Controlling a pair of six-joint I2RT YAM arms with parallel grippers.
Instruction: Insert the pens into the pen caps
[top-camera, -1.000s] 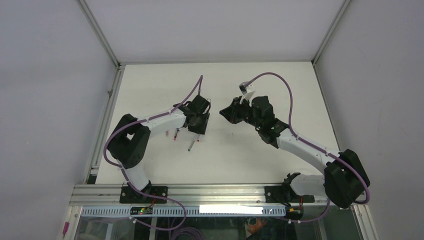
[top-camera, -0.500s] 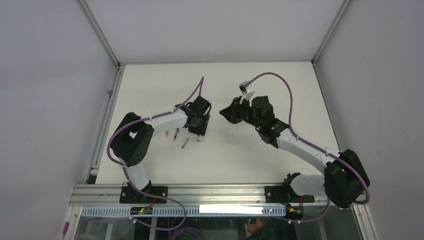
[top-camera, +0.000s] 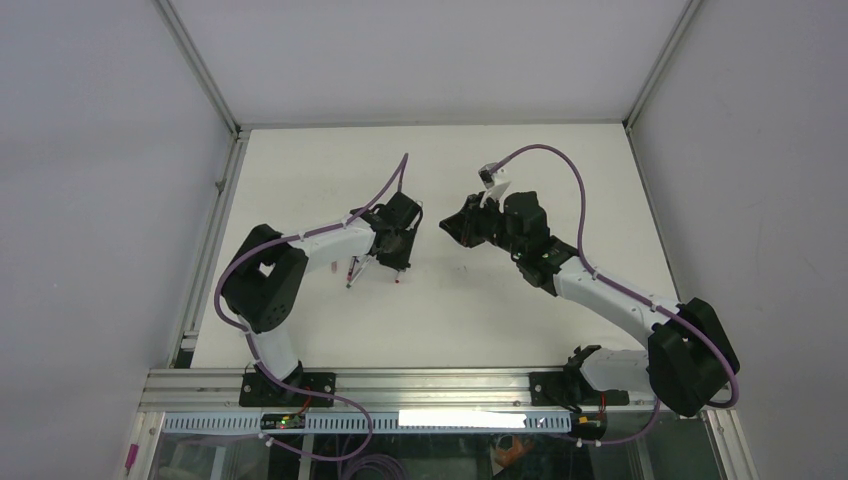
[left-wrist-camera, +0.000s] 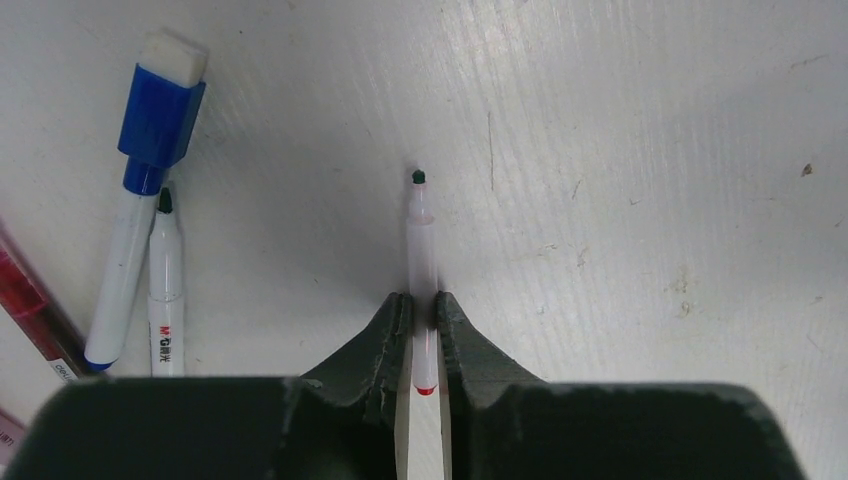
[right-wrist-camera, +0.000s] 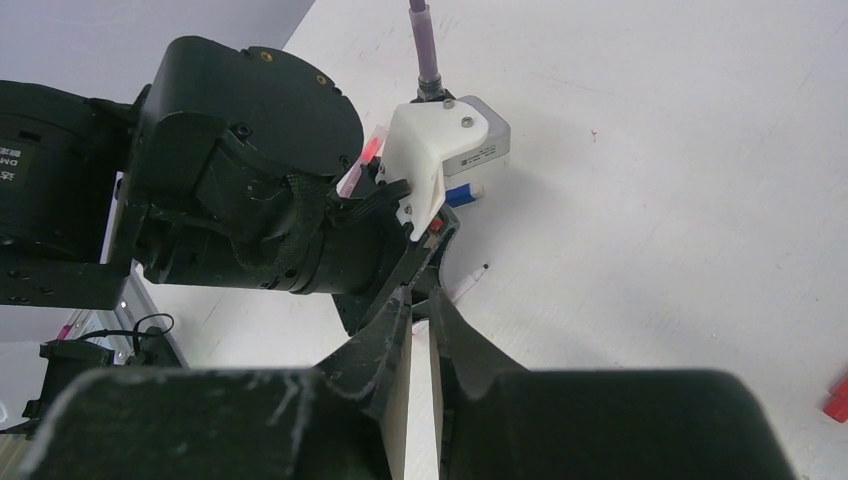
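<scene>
Pens (left-wrist-camera: 120, 270) lie in a small bunch on the left half of the white table (top-camera: 300, 160), about midway between its far and near edges. Furthest left is a pink piece, then a dark red pen (left-wrist-camera: 35, 320), partly cut off in the left wrist view. Next comes a white pen with a blue cap (left-wrist-camera: 158, 105) on it, and the cap has a white end. A bare pen (left-wrist-camera: 166, 300) lies just beside it, its dark tip up by the cap.

To the right of these, the left gripper (left-wrist-camera: 421, 305) is squeezed tight on the held pen (left-wrist-camera: 420, 240). That pen is white with a dark green tip and sticks out past the fingers, low over the table. I cannot tell if it touches the table.

Further right, the right gripper (right-wrist-camera: 420, 305) hangs above the middle of the table and faces the left one. Its fingers are close together with only a thin slit. I cannot tell if anything is in there. A small red cap (right-wrist-camera: 838, 397) lies on the table, half out of the right wrist view.
</scene>
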